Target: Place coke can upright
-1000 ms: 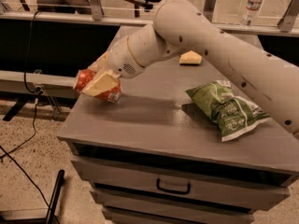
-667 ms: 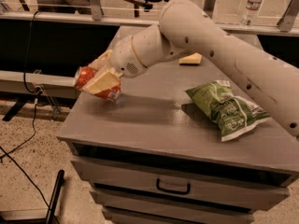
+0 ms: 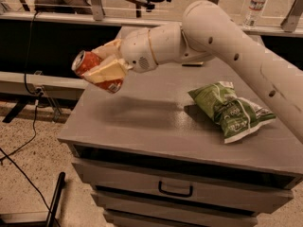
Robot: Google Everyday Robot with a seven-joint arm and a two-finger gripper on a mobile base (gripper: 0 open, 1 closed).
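- The arm (image 3: 227, 37) is seen entering from the right of the counter (image 3: 142, 131), rising to a bent elbow above the counter's back part, and from there the forearm is stretched leftward and slightly downward.
- The gripper (image 3: 94, 65) is held in the air over the counter's left edge, above the surface and not touching it.
- Its two pale fingers (image 3: 109, 70) are clamped on the can (image 3: 86, 62), one laid across the upper side and one across the nearer side.
- The can is carried clear of the counter, just past its left edge; a soft shadow (image 3: 137, 110) is cast on the counter's left half.
- The can is tilted, not upright: its long axis runs from upper left to lower right, closer to level than to vertical.
- Its silver top end is pointed up and to the left, away from the counter; the other end is turned down toward the counter's middle.
- A green bag (image 3: 232, 110) is lying flat on the counter's right half, well apart from the can.
- Compared with a second ago, the can has been raised higher above the counter's left edge, and its silver top is shown more plainly.
- The elbow has been shifted toward the counter's right side; the bag has not been moved.
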